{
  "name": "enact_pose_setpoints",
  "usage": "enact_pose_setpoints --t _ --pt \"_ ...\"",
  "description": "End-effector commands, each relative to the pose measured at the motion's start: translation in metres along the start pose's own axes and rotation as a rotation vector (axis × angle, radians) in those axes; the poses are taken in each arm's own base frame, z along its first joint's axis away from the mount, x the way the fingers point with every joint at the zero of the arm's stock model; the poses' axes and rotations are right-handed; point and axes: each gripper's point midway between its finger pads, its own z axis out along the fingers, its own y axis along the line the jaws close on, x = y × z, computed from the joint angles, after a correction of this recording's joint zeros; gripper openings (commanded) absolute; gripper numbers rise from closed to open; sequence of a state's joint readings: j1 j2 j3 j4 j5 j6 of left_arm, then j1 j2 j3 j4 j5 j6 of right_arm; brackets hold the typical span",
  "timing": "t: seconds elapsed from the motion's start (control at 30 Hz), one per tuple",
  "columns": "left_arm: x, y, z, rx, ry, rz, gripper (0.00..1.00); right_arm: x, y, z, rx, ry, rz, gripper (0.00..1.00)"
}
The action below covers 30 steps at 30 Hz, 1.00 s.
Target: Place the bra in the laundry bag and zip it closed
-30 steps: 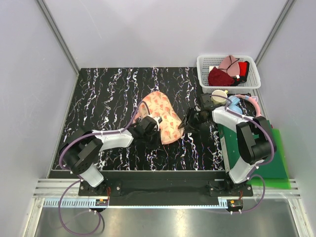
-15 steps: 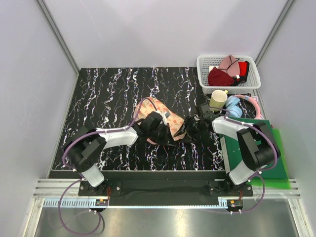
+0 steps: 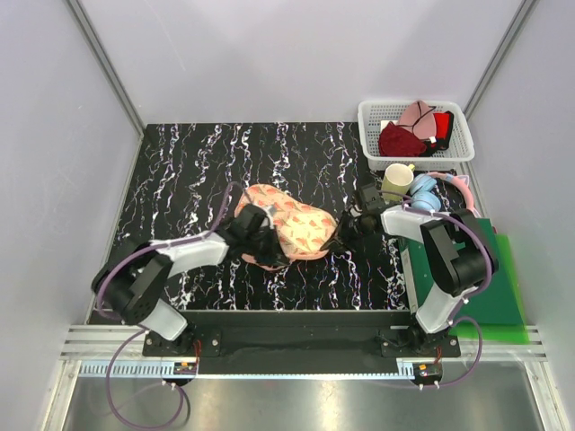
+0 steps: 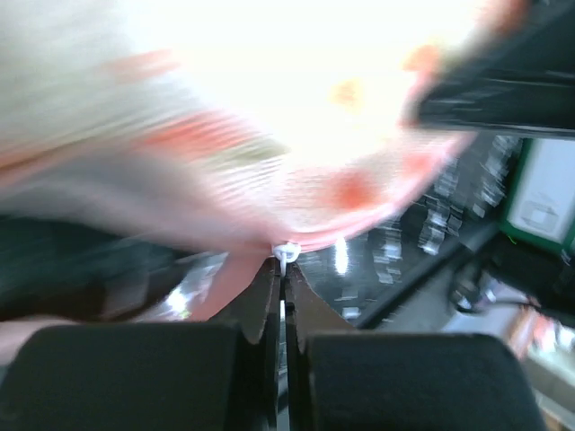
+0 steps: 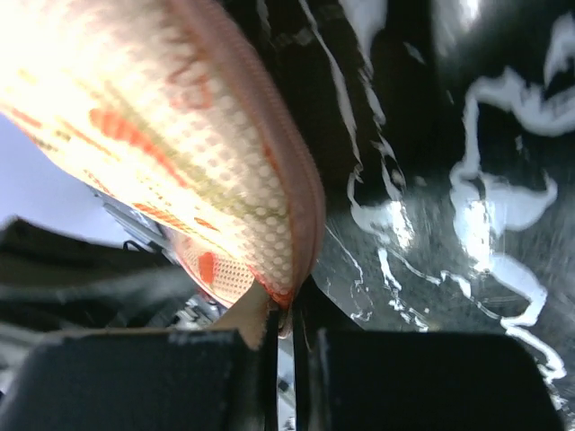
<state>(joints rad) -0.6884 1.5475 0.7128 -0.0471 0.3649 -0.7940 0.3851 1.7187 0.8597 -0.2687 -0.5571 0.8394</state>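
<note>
Top external view: the laundry bag [image 3: 292,229] lies folded shut on the worktop [image 3: 198,171], the bra out of sight and judged inside; zip progress cannot be told. The left pincer [image 3: 262,253] and right pincer [image 3: 340,232] are both clamped tight, the left on the zip pull and the right on the right end of the bag's edge. No brand, label or writing is legible.

Blurred laundry bag [image 4: 269,117] fills the view, its white zip pull [image 4: 287,252] pinched between closed jaws.
</note>
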Motion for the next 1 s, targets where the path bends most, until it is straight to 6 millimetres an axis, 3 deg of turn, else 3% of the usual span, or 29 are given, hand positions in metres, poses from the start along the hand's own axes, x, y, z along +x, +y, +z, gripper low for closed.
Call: enact_pose_setpoints --t 0.0,0.07,0.17,0.3,0.33,0.4,0.47,0.57,0.67,0.97 --pt "-0.008 0.046 -0.033 -0.141 -0.027 0.025 0.0 -0.031 0.001 -0.006 0.033 -0.048 -0.146 0.0" --pt "-0.007 0.046 -0.038 -0.146 -0.019 0.05 0.0 -0.036 0.002 -0.004 0.043 -0.042 -0.182 0.0" --pt "-0.008 0.03 -0.036 -0.089 -0.019 0.047 0.0 -0.049 0.015 -0.004 0.055 -0.042 -0.213 0.02" --pt "-0.024 -0.011 -0.03 0.038 -0.07 0.018 0.0 -0.05 0.035 -0.014 0.073 0.0 -0.189 0.44" --pt "-0.034 -0.028 -0.029 0.094 -0.103 -0.008 0.0 -0.047 0.036 -0.016 0.092 -0.004 -0.172 0.5" --pt "-0.038 -0.039 -0.024 0.125 -0.105 -0.036 0.0 -0.036 0.038 -0.026 0.108 -0.015 -0.141 0.63" --pt "-0.049 -0.058 -0.023 0.182 -0.13 -0.047 0.0 -0.027 0.038 -0.038 0.107 -0.051 -0.115 0.7" --pt "-0.056 -0.074 -0.018 0.219 -0.117 -0.036 0.0 -0.011 0.047 -0.046 0.043 -0.079 -0.055 0.74" --pt "-0.057 -0.08 -0.013 0.228 -0.1 -0.025 0.0 0.001 0.061 -0.042 -0.032 -0.08 0.0 0.73" --pt "-0.041 -0.086 -0.011 0.243 -0.051 -0.008 0.0 -0.007 0.079 -0.015 -0.098 -0.09 0.059 0.59"
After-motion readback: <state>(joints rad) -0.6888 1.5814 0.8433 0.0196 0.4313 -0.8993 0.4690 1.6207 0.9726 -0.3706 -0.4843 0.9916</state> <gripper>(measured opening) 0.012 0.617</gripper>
